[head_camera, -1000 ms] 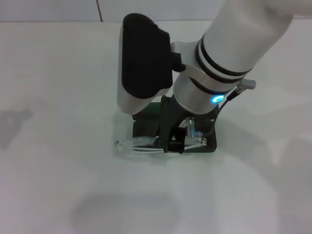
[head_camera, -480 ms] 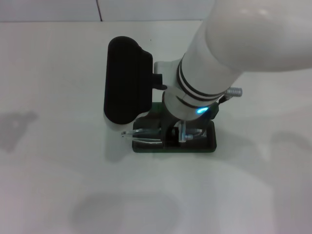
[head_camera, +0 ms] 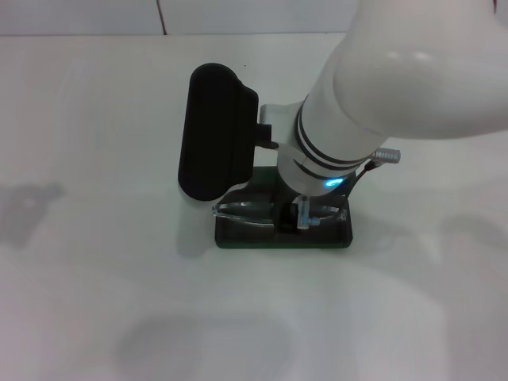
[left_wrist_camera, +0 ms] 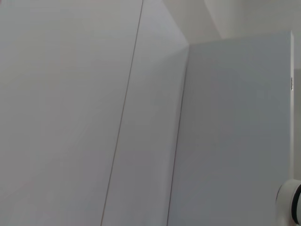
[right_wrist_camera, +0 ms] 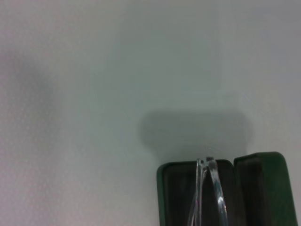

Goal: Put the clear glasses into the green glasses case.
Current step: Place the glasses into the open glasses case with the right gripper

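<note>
Green shows under my right arm in the head view: the green glasses case (head_camera: 282,236) lies open on the white table (head_camera: 87,302), directly below my right gripper (head_camera: 297,220). My fingers are pinched narrow on the clear glasses (head_camera: 242,210), holding them near the middle of the frame. The glasses hang low over the case's dark tray, one end reaching out just past the case's edge on my left, the other end over the tray on my right. Whether the frame touches the lining I cannot tell. A blue light glows on my wrist just above the gripper, and the black camera block on that wrist hides the far side of the case.

From my left wrist, only pale flat wall panels, seams and a bit of a white round robot part at the lower right edge are visible; that arm is parked off to the side, and its gripper does not show anywhere.

From my right wrist, the green glasses case (right_wrist_camera: 268,188) sits right beneath me with its two halves side by side. The clear glasses (right_wrist_camera: 209,193) run as a thin transparent band over the dark lining of one half. My own fingers are out of this picture.
</note>
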